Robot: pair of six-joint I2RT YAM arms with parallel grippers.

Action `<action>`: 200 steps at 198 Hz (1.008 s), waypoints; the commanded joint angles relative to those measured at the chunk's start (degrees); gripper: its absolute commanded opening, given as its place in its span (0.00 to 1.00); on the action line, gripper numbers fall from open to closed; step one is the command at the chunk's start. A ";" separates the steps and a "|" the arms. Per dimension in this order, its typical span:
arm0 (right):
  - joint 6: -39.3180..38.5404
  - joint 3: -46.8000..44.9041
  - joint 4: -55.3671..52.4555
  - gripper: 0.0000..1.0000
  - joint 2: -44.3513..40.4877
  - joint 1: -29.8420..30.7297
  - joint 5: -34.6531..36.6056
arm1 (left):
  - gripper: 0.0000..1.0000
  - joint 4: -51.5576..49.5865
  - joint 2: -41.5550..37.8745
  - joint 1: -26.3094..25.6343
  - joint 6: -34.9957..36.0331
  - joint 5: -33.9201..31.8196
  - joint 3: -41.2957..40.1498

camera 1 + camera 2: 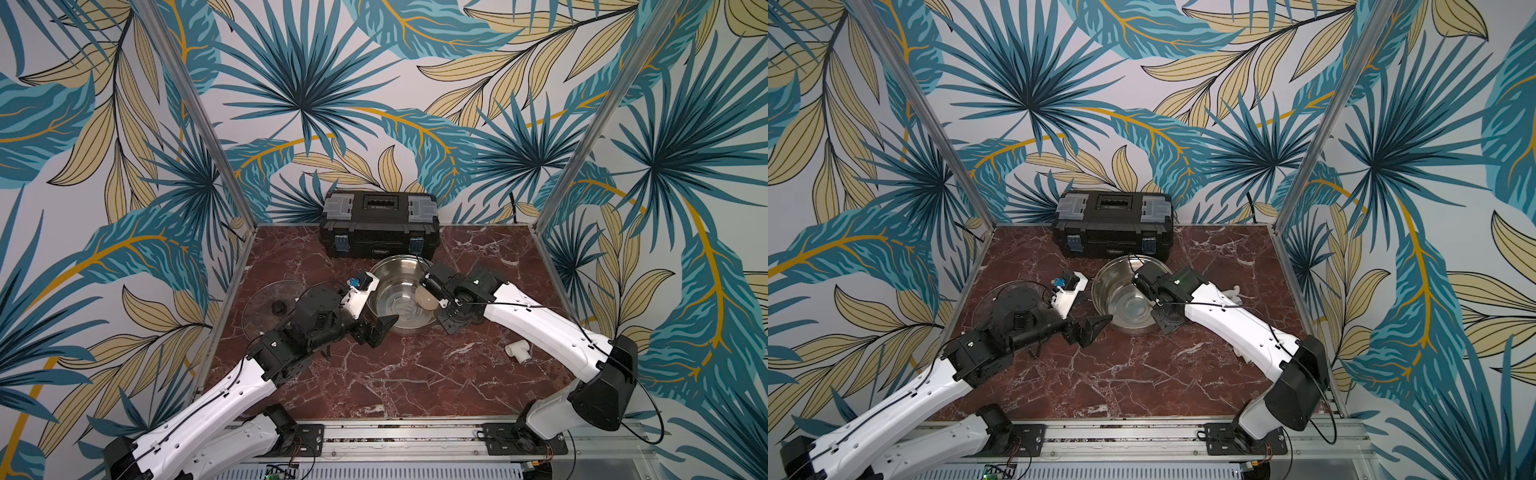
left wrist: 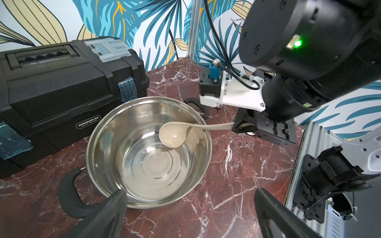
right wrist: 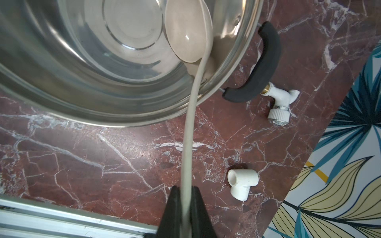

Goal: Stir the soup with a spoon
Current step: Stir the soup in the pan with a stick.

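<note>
The shiny steel pot stands mid-table, and no soup shows inside it. In the left wrist view the pot has a bare, gleaming bottom. The cream spoon hangs with its bowl inside the pot near the right wall. My right gripper is shut on the spoon's slim handle, just outside the pot's rim. From a top view the spoon's bowl peeks out beside the right gripper. My left gripper is open and empty at the pot's near-left side.
A black-and-grey toolbox sits behind the pot. A glass lid lies left, under my left arm. A white T-fitting and a white tap lie right of the pot. An aluminium rail lines the front edge.
</note>
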 commanded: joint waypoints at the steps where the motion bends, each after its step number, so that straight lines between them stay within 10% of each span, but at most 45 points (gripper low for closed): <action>1: 0.89 2.48 0.74 0.00 2.31 -0.47 4.93 | 1.00 0.93 -1.22 -0.01 -0.33 0.75 -1.75; 102: -1.15 13.81 5.74 0.00 10.11 -0.11 -11.75 | 1.00 -0.15 -2.76 -0.05 -0.08 0.53 -2.32; 200: -1.37 3.54 2.41 0.00 -0.08 1.52 -17.69 | 1.00 0.66 -2.84 -0.02 -0.51 0.95 -2.83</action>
